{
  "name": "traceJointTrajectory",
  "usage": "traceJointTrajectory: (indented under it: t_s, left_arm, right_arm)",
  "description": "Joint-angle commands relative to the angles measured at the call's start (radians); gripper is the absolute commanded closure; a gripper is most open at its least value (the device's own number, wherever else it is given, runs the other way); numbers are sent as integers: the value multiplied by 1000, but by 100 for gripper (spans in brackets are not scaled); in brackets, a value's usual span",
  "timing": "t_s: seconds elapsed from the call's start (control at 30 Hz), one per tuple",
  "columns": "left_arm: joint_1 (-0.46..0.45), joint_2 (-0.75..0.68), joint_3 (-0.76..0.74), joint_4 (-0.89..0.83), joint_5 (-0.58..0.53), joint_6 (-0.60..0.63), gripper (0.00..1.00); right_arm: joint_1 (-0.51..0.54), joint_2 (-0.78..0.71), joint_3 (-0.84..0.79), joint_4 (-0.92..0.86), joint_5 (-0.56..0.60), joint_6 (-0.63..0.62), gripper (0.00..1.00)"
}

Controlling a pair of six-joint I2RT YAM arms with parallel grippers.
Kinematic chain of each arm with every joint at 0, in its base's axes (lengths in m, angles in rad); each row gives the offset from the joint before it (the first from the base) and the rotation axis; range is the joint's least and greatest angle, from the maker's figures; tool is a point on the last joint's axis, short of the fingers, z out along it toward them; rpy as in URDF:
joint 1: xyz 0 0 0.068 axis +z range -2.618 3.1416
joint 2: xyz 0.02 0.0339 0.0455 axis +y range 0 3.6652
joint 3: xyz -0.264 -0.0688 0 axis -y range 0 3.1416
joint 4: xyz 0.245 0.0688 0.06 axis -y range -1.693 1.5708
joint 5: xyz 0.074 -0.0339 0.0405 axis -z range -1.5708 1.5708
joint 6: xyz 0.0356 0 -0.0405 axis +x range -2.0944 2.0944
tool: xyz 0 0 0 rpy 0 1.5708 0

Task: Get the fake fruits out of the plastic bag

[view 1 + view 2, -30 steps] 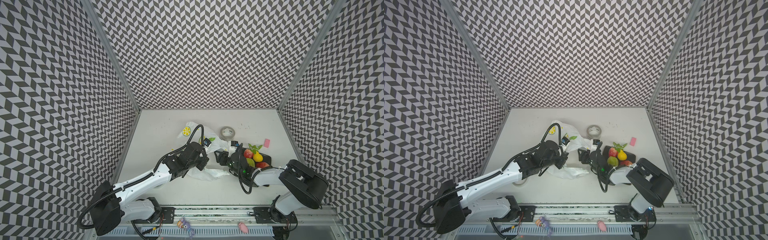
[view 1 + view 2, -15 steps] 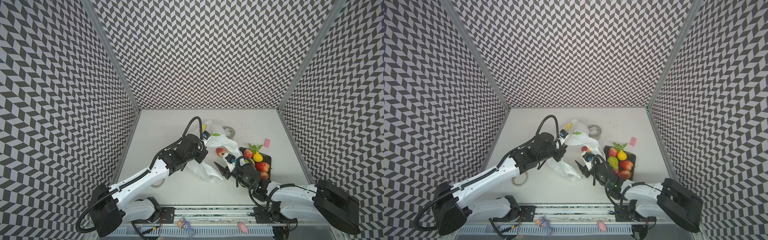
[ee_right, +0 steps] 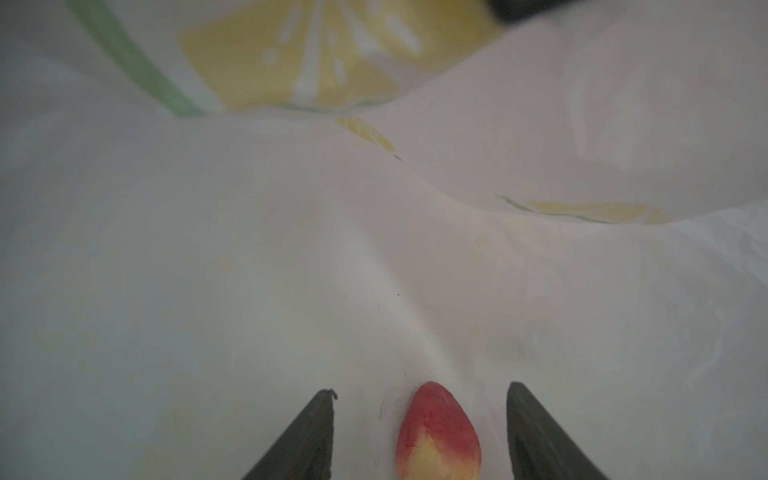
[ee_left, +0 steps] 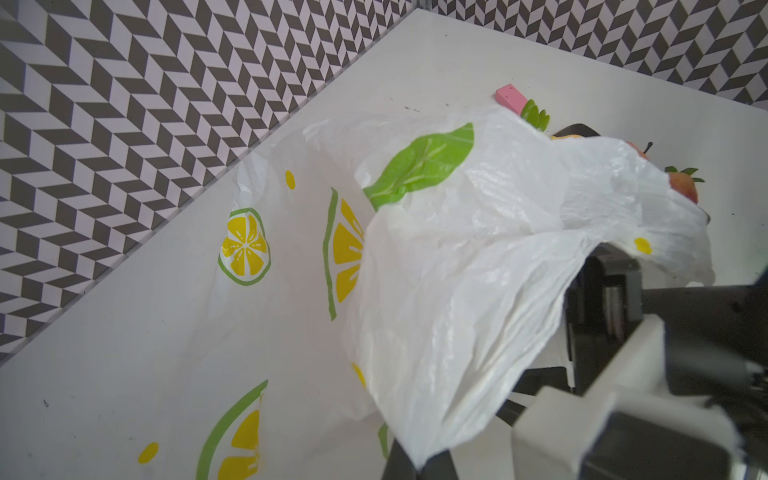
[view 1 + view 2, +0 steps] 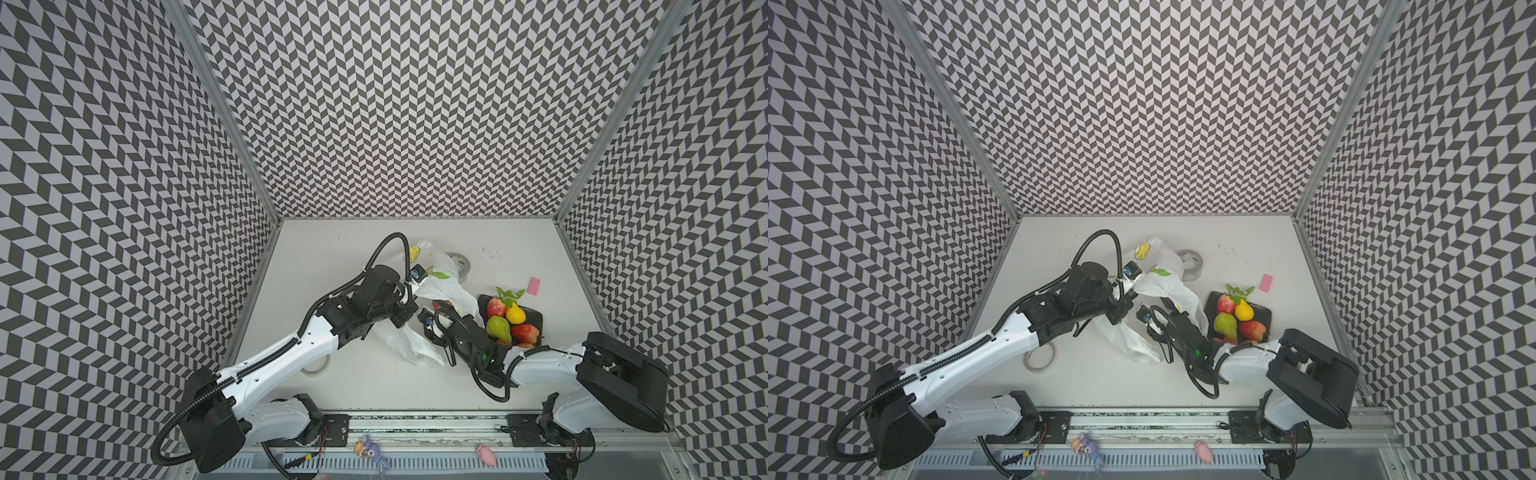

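My left gripper [image 4: 419, 465] is shut on a pinch of the plastic bag [image 4: 457, 270], a thin white bag with lemon prints, and holds it raised off the table [image 5: 442, 286] [image 5: 1163, 282]. The right gripper [image 3: 419, 392] is open inside the bag's mouth. A red and yellow fake fruit [image 3: 436, 432] lies between its fingers with a gap on each side. To the right, a black tray [image 5: 534, 318] carries a strawberry [image 5: 496, 307], a yellow pear [image 5: 515, 313], a green ribbed fruit [image 5: 497, 328] and a red fruit [image 5: 524, 331].
A grey tape roll [image 5: 459, 264] sits behind the bag and a small pink block [image 5: 534, 286] lies beyond the tray. A clear tape ring [image 5: 1040, 357] lies beside the left arm. Two toy figures [image 5: 370, 451] [image 5: 487, 455] rest on the front rail.
The left gripper has lifted the bag higher and toward the back. The right arm has swung round and its gripper has gone in under the bag's edge, around the red fruit.
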Motion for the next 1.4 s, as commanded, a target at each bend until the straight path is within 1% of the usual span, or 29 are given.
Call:
traceJointTrajectory:
  t_s: [0.0,0.13,0.3,0.4,0.5,0.53,0.67,0.8,0.87,1.1,1.17,1.23,1.27,1.37]
  left_arm:
    - [1,-23,32,-22,53,47,100]
    - [-1,-42,31,-31,54,52,100]
    - [-5,-62,33,-50,68,62,100]
    - [-7,-72,33,-45,75,61,100]
    - [-7,-68,42,-55,99,73,100]
    - [-10,-66,43,-57,105,79,100]
    - [-10,-60,43,-55,143,103,100]
    - [-11,-61,46,-69,146,129,100]
    - [-11,-65,43,-72,141,137,100]
    - [-9,-74,28,-77,129,147,100]
    - [-9,-78,22,-76,123,141,100]
    - [-8,-87,7,-67,109,132,100]
    - [-7,-93,-4,-60,94,128,100]
    - [-8,-114,-35,-44,40,115,100]
  right_arm:
    - [-12,66,37,32,69,-125,35]
    - [-35,135,39,106,85,-189,35]
    - [-76,166,86,69,31,-140,33]
    - [-89,180,120,15,-2,-92,31]
    - [-109,178,162,-72,-81,-26,30]
    - [-115,184,179,-95,-89,-14,29]
    - [-145,222,252,-199,-126,11,29]
    - [-174,269,314,-286,-162,10,30]
    - [-182,296,349,-333,-166,13,30]
    - [-203,427,482,-436,-109,36,32]
    - [-205,456,514,-463,-100,37,35]
    - [-203,466,528,-489,-100,44,41]
    - [-202,460,528,-499,-107,51,47]
    - [-189,403,505,-539,-150,110,73]
